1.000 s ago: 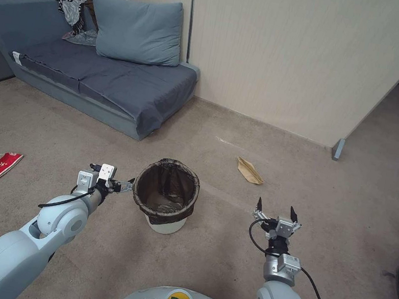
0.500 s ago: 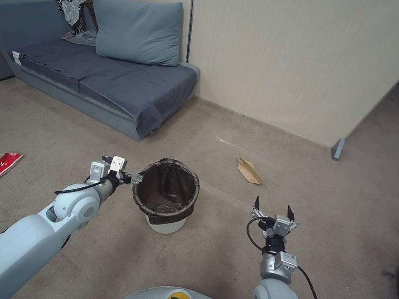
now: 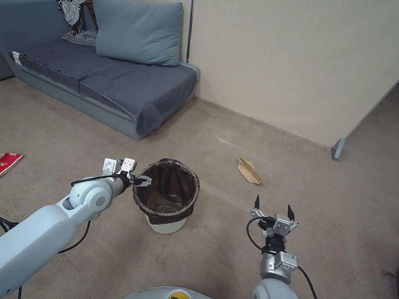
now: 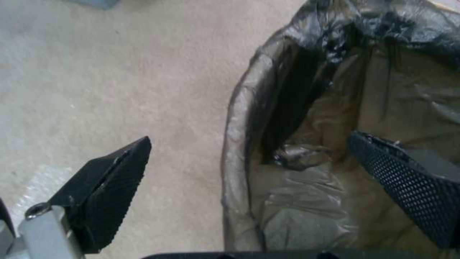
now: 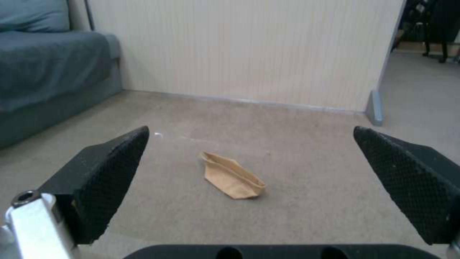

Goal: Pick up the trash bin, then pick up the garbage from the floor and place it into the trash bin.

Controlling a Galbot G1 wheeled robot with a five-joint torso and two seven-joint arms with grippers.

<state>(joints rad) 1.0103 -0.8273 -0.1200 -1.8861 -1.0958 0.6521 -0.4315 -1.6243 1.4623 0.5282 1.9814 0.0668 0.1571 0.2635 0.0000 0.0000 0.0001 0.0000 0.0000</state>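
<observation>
— Two grippers: where are they?
— Left gripper point(image 3: 143, 180) straddles the trash bin's point(image 3: 166, 192) left rim, jaws spread, holding nothing; right gripper point(image 3: 273, 209) hovers wide open, empty, near the tan paper bag point(image 3: 249, 171) on the floor.

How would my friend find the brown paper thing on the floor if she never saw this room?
Start at the blue sofa and the striped cream wall beside it. On the carpet in front of that wall, past the trash bin and ahead of the right gripper, lies a tan paper bag. It is flat, creased and plain, not red like the packets far left.
</observation>
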